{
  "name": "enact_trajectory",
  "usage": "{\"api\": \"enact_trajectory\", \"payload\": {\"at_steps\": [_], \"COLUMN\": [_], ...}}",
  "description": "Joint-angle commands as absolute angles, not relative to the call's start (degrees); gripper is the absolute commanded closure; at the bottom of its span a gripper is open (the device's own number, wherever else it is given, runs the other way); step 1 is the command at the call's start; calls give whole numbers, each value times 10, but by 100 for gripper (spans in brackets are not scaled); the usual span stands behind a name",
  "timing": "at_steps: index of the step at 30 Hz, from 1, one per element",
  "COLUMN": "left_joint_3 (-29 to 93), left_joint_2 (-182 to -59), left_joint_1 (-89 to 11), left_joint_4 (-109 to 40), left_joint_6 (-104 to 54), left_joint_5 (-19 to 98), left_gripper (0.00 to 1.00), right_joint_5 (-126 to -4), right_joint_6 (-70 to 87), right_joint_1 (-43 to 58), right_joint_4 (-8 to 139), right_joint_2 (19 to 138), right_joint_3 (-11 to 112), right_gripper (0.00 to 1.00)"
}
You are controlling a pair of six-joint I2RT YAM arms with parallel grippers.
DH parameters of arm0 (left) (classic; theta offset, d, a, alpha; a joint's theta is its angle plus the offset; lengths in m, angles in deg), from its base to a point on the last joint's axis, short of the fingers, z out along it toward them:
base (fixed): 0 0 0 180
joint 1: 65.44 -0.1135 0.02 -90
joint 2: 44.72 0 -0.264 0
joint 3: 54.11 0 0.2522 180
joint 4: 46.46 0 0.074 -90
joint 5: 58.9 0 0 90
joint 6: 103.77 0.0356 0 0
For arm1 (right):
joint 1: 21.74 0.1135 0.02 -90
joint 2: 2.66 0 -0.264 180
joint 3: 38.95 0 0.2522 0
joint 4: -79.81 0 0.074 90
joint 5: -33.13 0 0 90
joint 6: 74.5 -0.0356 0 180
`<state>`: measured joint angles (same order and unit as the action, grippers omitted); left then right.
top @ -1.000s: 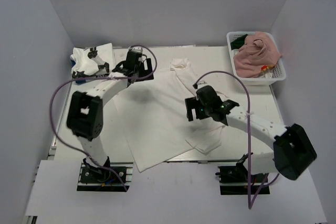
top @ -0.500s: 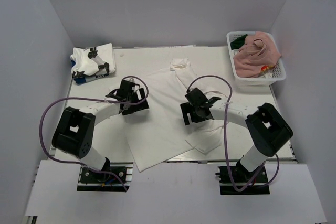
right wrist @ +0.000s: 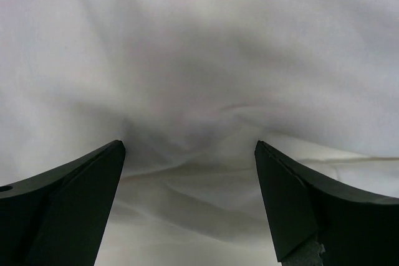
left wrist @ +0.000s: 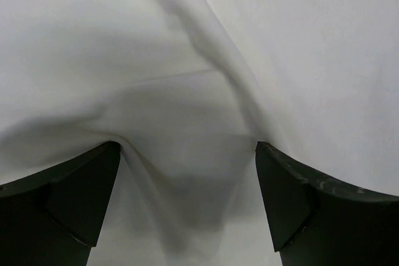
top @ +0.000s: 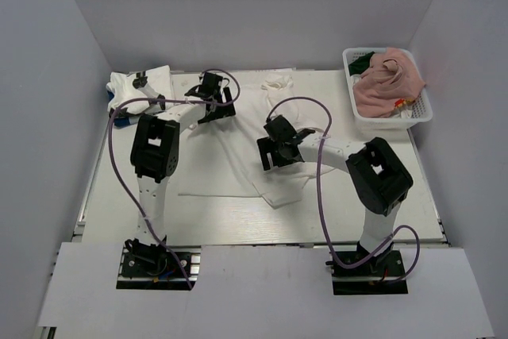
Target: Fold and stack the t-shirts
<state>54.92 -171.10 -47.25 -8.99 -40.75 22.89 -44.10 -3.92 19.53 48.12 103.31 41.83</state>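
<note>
A white t-shirt (top: 230, 160) lies spread on the table's middle, its near part doubled over. My left gripper (top: 211, 102) is at the shirt's far left edge, pointing down. In the left wrist view the gripper (left wrist: 187, 175) is open, with white cloth (left wrist: 206, 60) bulging between the fingers. My right gripper (top: 271, 150) is over the shirt's middle right. In the right wrist view the gripper (right wrist: 190, 175) is open over wrinkled white cloth (right wrist: 199, 48). A dusty pink shirt (top: 386, 85) and a dark green one (top: 361, 60) lie in the basket.
The white lattice basket (top: 394, 122) stands at the back right corner. A pile of white shirts (top: 139, 89) sits at the back left, with something blue (top: 119, 121) under it. Purple cables loop over both arms. Grey walls close in three sides.
The shirt's near edge has come up toward the back, so it now covers less of the table. My left gripper moved to the back, and my right gripper moved left and back.
</note>
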Motion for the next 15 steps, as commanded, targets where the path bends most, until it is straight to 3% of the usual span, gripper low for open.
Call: {"api": "enact_trajectory", "payload": {"at_steps": [1,9,15], "left_joint_3": [574,481,454], "left_joint_2": [-1751,-1683,-1657], "left_joint_1": [-480,-480,-486], "left_joint_4": [-9,-15,-22], "left_joint_6": [-386,-398,-398], "left_joint_5": [228,193,182], "left_gripper": [0,0,0], "right_joint_5": [-445,-588,-640], "right_joint_6": [26,77,89], "right_joint_1": [202,226,241], "right_joint_4": [485,566,556], "right_joint_2": [976,870,886], "right_joint_3": [405,276,241], "right_gripper": [10,10,12]}}
